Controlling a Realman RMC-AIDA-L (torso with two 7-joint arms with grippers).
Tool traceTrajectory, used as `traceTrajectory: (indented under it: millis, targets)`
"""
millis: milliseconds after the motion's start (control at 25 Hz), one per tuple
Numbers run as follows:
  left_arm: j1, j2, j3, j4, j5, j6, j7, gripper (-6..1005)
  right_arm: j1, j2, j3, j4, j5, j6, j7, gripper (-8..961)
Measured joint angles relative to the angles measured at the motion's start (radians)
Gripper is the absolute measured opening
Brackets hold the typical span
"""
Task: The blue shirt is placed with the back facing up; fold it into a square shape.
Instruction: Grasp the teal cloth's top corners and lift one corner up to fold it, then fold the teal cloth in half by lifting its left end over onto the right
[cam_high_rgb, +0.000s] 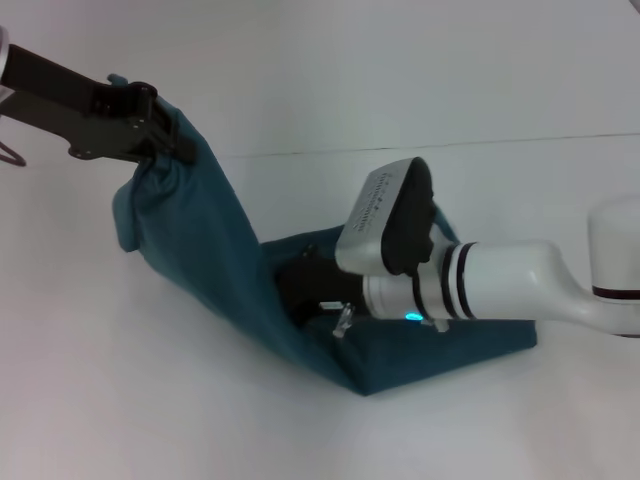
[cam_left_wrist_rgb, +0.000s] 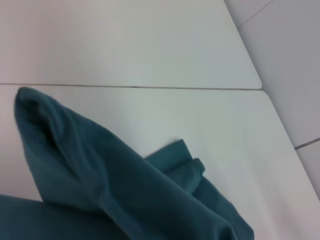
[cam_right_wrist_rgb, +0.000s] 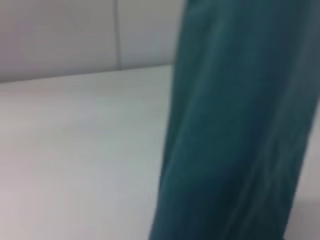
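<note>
White tabletop (cam_high_rgb: 120, 400) fills the scene, with a thin seam line running across its far half. At far left the left gripper (cam_high_rgb: 172, 140) reaches in from the left edge on a dark arm, raised well above the surface; its fingers are pinched on a bunched edge of the blue shirt (cam_high_rgb: 210, 260), lifting that part into a peak. From the pinch the cloth hangs down in a taut, slanting sheet toward the middle of the tabletop, with a small loose fold bulging at its left side. Left wrist view shows the same fabric (cam_left_wrist_rgb: 125, 195) draped in soft folds over the white surface, plain with no lettering visible. Lower middle, the rest of the shirt lies flat on the tabletop as a folded band stretching rightward. Right gripper (cam_high_rgb: 310, 290) sits low at the centre, buried between the raised sheet and the flat band; cannot tell how its fingers stand, since the cloth and the wrist camera housing hide them. Its white arm enters from the right edge, a small cyan light glowing on the wrist. Right wrist view shows a hanging wall of teal cloth (cam_right_wrist_rgb: 235, 130) close by.
</note>
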Motion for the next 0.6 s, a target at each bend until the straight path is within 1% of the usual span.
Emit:
traceTrajectory:
  millis: [120,240,320,360,440,560,600]
  targets:
    - [0.0,0.002,0.0,0.0,0.004,0.0,0.001,82,0.013,0.0,0.005,0.014,-0.002,-0.013,0.0,-1]
    - [0.003,0.005,0.002,-0.004,0.008,0.0,0.006,81,0.006,-0.002,0.029,0.012,0.005,-0.011,0.005,-1]
    - [0.005,0.006,0.005,-0.006,0.009,-0.001,0.01,81,-0.029,-0.013,0.082,-0.013,0.018,-0.012,0.04,-1]
    - [0.005,0.007,0.006,-0.006,0.009,0.0,0.012,81,-0.061,-0.021,0.111,-0.046,0.022,-0.015,0.078,-1]
    - [0.005,0.007,0.008,-0.007,0.011,0.0,0.015,81,-0.168,-0.03,0.144,-0.181,0.025,-0.026,0.215,-1]
    - [0.002,0.008,0.014,-0.008,0.014,-0.003,0.02,82,-0.331,-0.032,0.163,-0.419,0.043,-0.01,0.421,-1]
    - [-0.006,0.007,0.031,-0.009,0.015,-0.007,0.021,82,-0.378,-0.036,0.176,-0.48,0.055,-0.003,0.468,-1]
